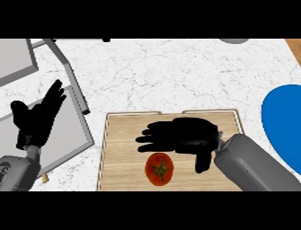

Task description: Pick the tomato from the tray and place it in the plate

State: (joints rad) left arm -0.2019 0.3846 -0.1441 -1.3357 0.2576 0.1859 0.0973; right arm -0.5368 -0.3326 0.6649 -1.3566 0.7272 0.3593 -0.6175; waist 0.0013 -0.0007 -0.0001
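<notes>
Head view, the only one: tomato (159, 169) lies on the wooden tray (123, 134), at about 6 o'clock of the tray's middle, near its lower edge, green stem scar facing up. Right hand (179, 134) hangs over the tray just at 12 o'clock of the tomato, palm down, fingers (149, 137) spread and pointing to 9 o'clock, thumb (204, 161) hanging down at 3 o'clock of the tomato; nothing clamped, fingers apart, whether it touches the fruit cannot tell. Blue plate (292, 130) sits at 3 o'clock of the tray on the white marbled counter (179, 72), partly cut by the view's edge. Left hand (37, 119) rests open at 9 o'clock, fingers up, over grey panels.

Judgement: tomato looks light, round, smooth-skinned so likely slippery, and soft enough to bruise. Best hold is across its widest middle, fingers on one flank, thumb on the other, not on the stem end. Pick not yet done
</notes>
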